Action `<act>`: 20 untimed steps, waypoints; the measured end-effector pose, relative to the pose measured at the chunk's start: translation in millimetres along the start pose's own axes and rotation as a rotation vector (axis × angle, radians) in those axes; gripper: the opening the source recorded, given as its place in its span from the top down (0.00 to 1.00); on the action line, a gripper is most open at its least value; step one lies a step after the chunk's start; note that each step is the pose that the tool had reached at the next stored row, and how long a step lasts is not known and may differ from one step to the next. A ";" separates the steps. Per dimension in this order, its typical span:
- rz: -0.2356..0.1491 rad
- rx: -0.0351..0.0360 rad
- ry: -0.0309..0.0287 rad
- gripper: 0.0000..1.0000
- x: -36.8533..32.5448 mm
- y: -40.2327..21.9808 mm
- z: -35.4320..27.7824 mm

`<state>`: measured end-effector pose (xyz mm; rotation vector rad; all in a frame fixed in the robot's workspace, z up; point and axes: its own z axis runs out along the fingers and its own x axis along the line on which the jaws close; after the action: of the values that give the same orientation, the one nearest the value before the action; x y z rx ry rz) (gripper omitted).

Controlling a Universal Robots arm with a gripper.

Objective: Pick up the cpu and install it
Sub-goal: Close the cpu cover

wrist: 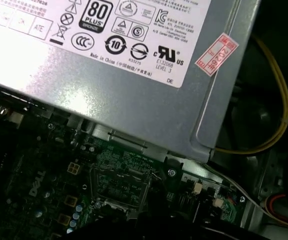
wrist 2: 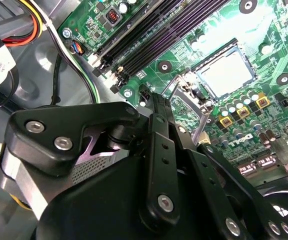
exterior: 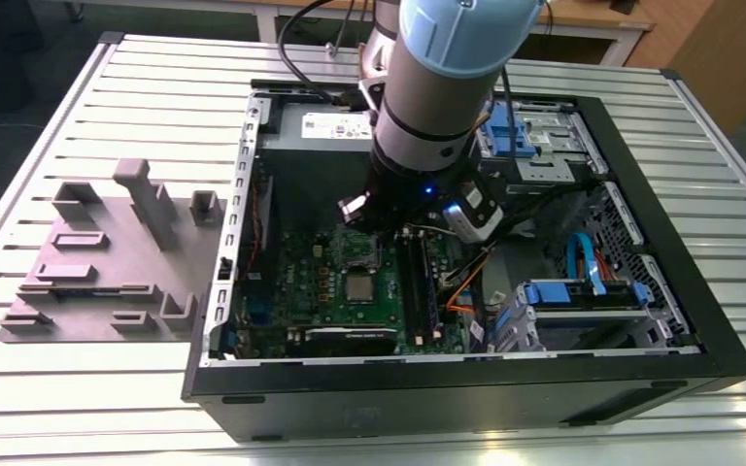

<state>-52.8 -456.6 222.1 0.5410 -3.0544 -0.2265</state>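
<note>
Black claw (wrist 2: pixel 156 100) linkage is closest to the lens in the second wrist view, tip low over the motherboard (wrist 2: pixel 211 27), just beside the cpu socket (wrist 2: pixel 204 62).

Task status, judged from the frames:
- the cpu (wrist 2: pixel 227 75) lies flat in the socket, silvery-white top up, between the black socket walls. In the exterior view it is the pale square (exterior: pixel 357 282) mid-board, just toward that view's left of the memory slots (exterior: pixel 415 282).
- pick and place look done.
- a thin metal retention frame (wrist 2: pixel 186 92) at the claw-side edge of the socket looks tilted up, not folded over the chip. So locking down seems left to do, though I'm not fully sure of the angle.

Claw: it is pressed together, though the linkage is seen side-on. Nothing visible is carried in it. The tip is next to the raised frame; contact unclear.

Context: the arm (exterior: pixel 445 87) reaches down into the open PC case (exterior: pixel 684 320) on a slatted metal worktop (exterior: pixel 152 97). The grey power supply (wrist: pixel 134 85) is just beyond the socket in the first wrist view. A grey parts fixture (exterior: pixel 101 262) sits well apart, toward the exterior view's left.
</note>
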 end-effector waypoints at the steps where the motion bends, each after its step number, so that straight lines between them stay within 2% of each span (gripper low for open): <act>1: -0.001 -0.0001 0.0000 0.90 0.1 -0.4 0.0; 11: -0.018 0.0000 0.0027 0.90 0.1 -3.0 -0.4; 20: -0.053 -0.0003 0.0077 0.90 0.0 -3.5 -0.5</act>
<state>-51.6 -460.0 222.1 0.6224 -3.0351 -0.2259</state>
